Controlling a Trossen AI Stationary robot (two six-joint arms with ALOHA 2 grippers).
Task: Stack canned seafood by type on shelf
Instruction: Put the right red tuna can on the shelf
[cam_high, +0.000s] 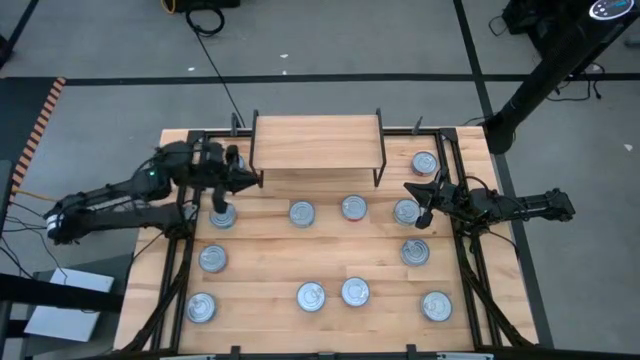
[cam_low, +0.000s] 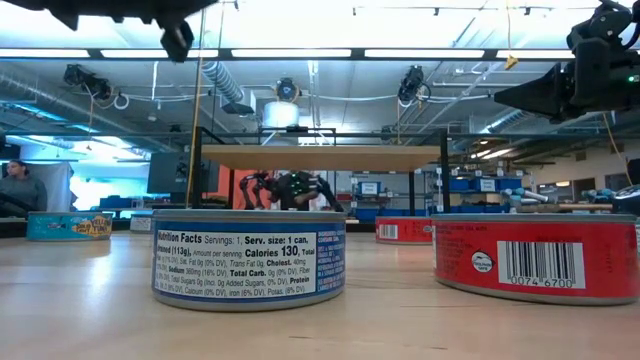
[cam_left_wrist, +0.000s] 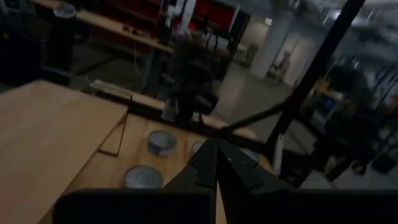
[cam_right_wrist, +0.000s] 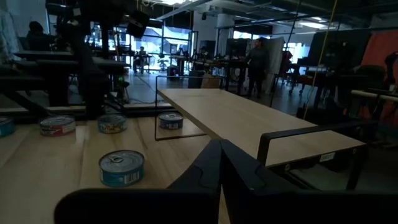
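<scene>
Wooden table (cam_high: 260, 260) carries scattered cans (cam_high: 311, 296); shelf (cam_high: 317, 141) bare. Left gripper (cam_high: 243, 178) and right gripper (cam_high: 418, 195) hover, fingers closed, empty.

Ceiling strip lights (cam_low: 330, 52) glare across the low view. The nearest can (cam_low: 249, 258) is sharp, the room behind soft. Beyond its closed jaws, the left gripper (cam_left_wrist: 214, 163) sees dim blur.

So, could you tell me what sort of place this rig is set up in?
Probably a robotics lab or workshop: exposed ceiling ducts and strip lights overhead, workbenches with people behind, and cables across the grey floor.
</scene>
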